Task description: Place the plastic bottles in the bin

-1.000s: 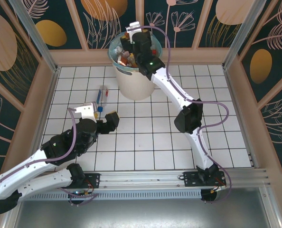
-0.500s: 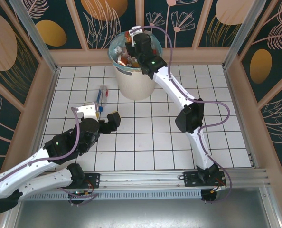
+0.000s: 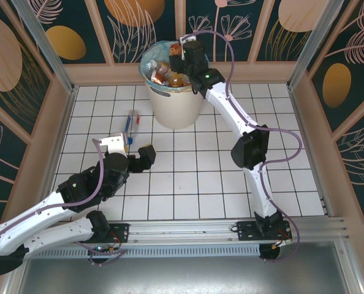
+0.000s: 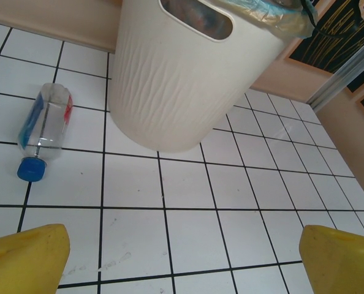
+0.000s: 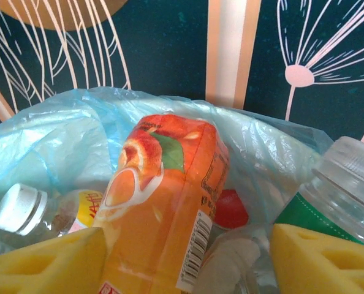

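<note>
One bin (image 3: pixel 173 110) at upper centre holds heaped plastic bottles (image 3: pixel 168 76). My right claw (image 5: pixel 185 260) hangs over it, part open, an orange bottle (image 5: pixel 170 184) between its pads but ungripped. My left claw (image 4: pixel 182 257) gapes empty, a clear bottle (image 4: pixel 44 128) lying upper left.

Overhead camera, two wrist close-ups, common bin (image 3: pixel 173 111)
</note>
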